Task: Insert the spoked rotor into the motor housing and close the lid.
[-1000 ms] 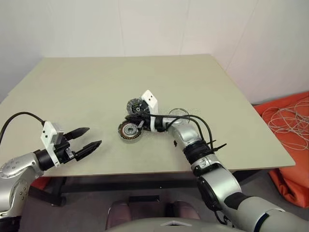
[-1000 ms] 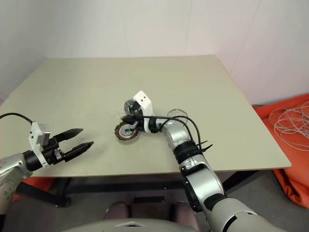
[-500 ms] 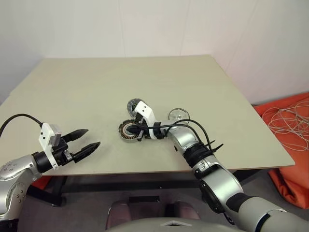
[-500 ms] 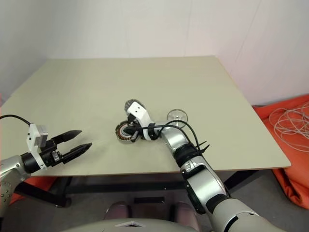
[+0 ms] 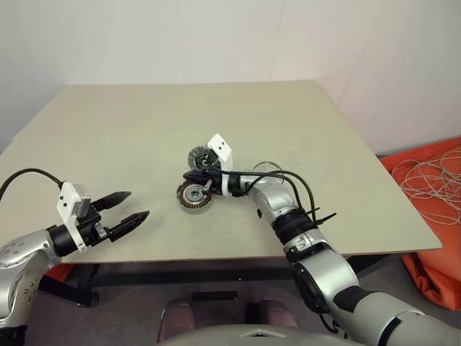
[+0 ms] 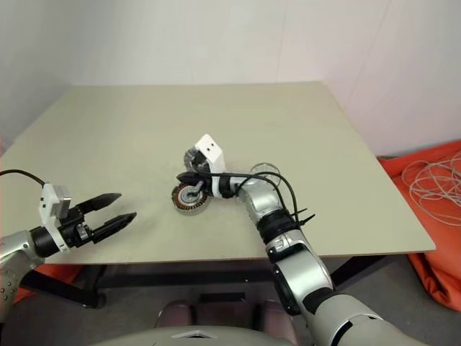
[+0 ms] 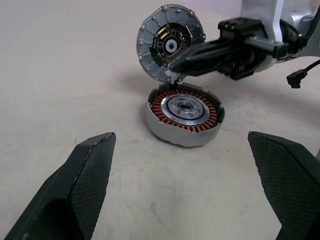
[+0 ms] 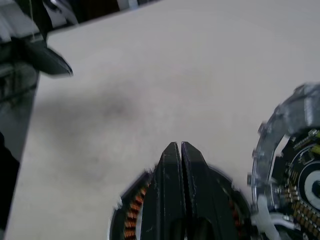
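The lid (image 7: 170, 46) looks stiff, metal and fairly light, and probably slippery on its smooth rim, so the rim edge is the likely place to grip. It is a grey disc with a dark, green-marked centre, tilted up at the far edge of the motor housing (image 7: 185, 115), mid-worktop (image 5: 144, 130). Copper windings ring the housing's silver hub. The right gripper (image 7: 175, 62) has its jaws closed and empty, tips above the housing. The left gripper (image 5: 130, 209), near left, has jaws wide open and empty.

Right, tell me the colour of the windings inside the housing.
Copper-orange, in a ring inside the grey housing; the left wrist view shows it best.
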You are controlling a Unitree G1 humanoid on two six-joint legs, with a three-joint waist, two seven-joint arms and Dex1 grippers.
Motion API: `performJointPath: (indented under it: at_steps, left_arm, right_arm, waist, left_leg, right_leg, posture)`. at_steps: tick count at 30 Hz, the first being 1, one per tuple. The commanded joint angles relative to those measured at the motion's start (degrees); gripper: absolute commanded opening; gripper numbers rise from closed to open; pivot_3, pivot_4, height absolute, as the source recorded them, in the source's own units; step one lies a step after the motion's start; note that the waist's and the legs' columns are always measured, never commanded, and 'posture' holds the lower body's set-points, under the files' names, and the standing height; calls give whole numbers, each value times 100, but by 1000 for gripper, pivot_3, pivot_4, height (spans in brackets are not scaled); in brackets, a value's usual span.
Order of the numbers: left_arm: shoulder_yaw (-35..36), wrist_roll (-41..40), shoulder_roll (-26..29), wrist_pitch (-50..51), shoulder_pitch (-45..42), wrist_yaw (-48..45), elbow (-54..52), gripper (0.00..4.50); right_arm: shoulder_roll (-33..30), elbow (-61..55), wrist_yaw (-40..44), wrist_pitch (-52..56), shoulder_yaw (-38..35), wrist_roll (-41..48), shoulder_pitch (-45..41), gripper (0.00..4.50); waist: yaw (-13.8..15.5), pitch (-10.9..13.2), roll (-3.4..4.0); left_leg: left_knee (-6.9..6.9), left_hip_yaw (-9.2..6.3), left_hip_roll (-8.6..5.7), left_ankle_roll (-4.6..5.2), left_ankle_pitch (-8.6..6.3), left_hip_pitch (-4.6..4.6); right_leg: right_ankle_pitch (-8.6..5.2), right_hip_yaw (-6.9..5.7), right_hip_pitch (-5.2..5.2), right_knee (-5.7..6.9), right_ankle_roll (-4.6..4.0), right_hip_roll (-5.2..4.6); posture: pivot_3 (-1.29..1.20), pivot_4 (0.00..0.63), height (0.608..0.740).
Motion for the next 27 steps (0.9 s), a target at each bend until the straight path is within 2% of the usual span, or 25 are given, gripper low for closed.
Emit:
performJointPath:
  at_steps: [1, 6, 13, 18, 27]
  left_arm:
    - [123, -89, 77, -39, -92, 3, -140, 4500]
    - [119, -89, 73, -40, -95, 16, -143, 4500]
    - [107, -88, 69, -38, -115, 38, -144, 4500]
    - [101, -85, 74, -38, -126, 40, -135, 4500]
    - [120, -94, 78, -21, -113, 34, -123, 4500]
  right_arm:
    - [-162, 177, 26, -54, 432, -456, 78, 52]
    - [-247, 351, -71, -164, 563, -661, 44, 52]
    - [-91, 210, -133, -151, 223, -372, -117, 52]
    - [183, -181, -108, -145, -328, 241, -198, 52]
    - [181, -244, -84, -212, -208, 138, -150, 52]
  waist:
    - [1, 0, -1]
    - [-1, 0, 3]
    - [2, 0, 2]
    - [0, 0, 2]
    - [-1, 1, 1]
  left_leg:
    - [0, 0, 0, 0, 0, 1]
    - [1, 1, 0, -1, 1, 20]
    - [3, 1, 0, -2, 1, 25]
    - [2, 1, 2, -2, 1, 15]
    - [1, 1, 1, -1, 1, 4]
  right_leg:
    - [0, 0, 0, 0, 0, 0]
    - [-19, 1, 16, 3, 33, 0]
    - [-20, 1, 23, 3, 34, -1]
    - [-14, 1, 9, 6, 24, 0]
    - [-1, 1, -1, 4, 1, 1]
  posture:
    - [0, 0, 740]
    - [0, 0, 740]
    - [0, 0, 740]
    - [0, 0, 740]
    - [0, 0, 740]
